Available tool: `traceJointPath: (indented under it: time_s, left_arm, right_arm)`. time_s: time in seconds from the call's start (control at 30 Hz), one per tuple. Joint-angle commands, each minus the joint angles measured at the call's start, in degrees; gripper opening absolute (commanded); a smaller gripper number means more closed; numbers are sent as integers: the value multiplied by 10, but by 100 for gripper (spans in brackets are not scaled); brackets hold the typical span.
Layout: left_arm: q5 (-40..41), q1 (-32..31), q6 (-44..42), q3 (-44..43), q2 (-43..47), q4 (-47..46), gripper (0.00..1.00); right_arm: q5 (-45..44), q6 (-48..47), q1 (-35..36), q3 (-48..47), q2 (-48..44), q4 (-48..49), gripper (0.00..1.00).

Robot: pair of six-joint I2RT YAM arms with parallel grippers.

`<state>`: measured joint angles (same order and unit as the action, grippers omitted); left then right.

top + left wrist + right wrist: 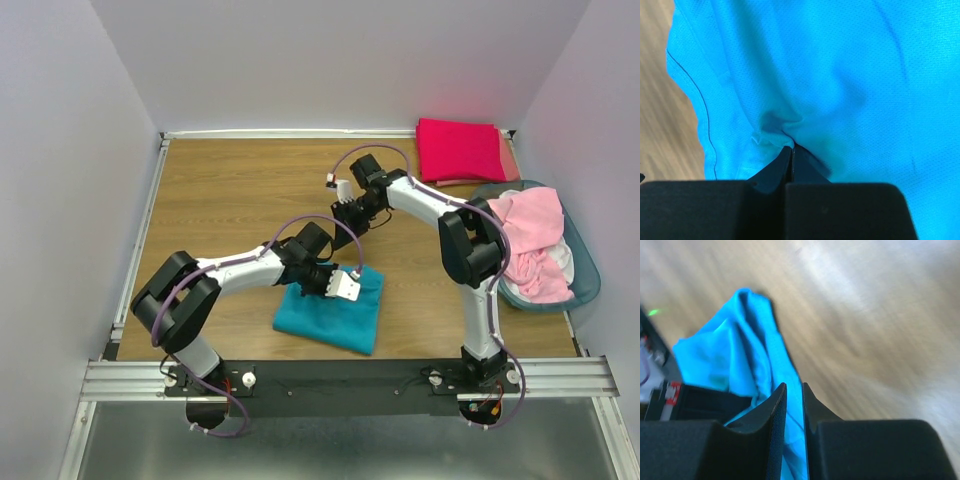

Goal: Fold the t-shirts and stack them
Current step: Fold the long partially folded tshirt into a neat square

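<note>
Teal cloth is bunched between your left gripper's [791,146] fingers, which are clenched tight on a small pucker of the teal t-shirt [330,315]. Its weave is a fine mesh with a stitched hem running down one side. That shirt lies as a rough folded rectangle on the wooden table [230,190], at about 6 o'clock near the arm bases. Your right gripper [794,386] hangs just off the shirt's 12 o'clock edge. Its fingers are almost together with a thin slit between them, and you cannot tell whether they pinch anything. Count one teal shirt. At 1 o'clock in the far corner sits one folded crimson-pink t-shirt [458,148] on top of one salmon t-shirt [510,160], only its edge showing. At 3 o'clock, one blue-tinted basket [590,275] holds a heap of light pink t-shirts [530,225], too tangled to count.
</note>
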<state>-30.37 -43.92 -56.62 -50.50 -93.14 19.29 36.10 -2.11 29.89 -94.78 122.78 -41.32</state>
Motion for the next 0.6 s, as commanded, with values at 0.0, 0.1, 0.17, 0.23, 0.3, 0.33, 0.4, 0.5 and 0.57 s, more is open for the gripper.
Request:
traceJointPath:
  time_s: [0.0,0.1,0.17,0.23,0.3,0.33,0.4,0.5,0.57]
  left_arm:
    - [-11,-6,10,21,35,23,0]
    - [-10,-8,-1,29,50,28,0]
    - [-4,-10,-2,30,50,22,0]
    - [0,-10,5,33,46,16,0]
    - [2,-12,8,37,44,6,0]
    - [3,-13,8,37,45,4,0]
    - [8,-15,8,39,45,1,0]
    - [13,-15,8,40,48,-1,0]
    - [14,-15,12,38,56,-1,0]
  right_arm:
    - [92,-35,1,24,0,-15,25]
    - [166,-75,2,56,4,-33,25]
    - [190,-90,1,58,9,-46,25]
    - [223,-106,1,57,25,-66,25]
    - [235,-115,1,48,40,-76,25]
    - [235,-115,1,45,47,-78,25]
    - [233,-116,2,37,66,-79,25]
    - [219,-119,3,28,96,-78,25]
    - [209,-120,2,22,112,-78,24]
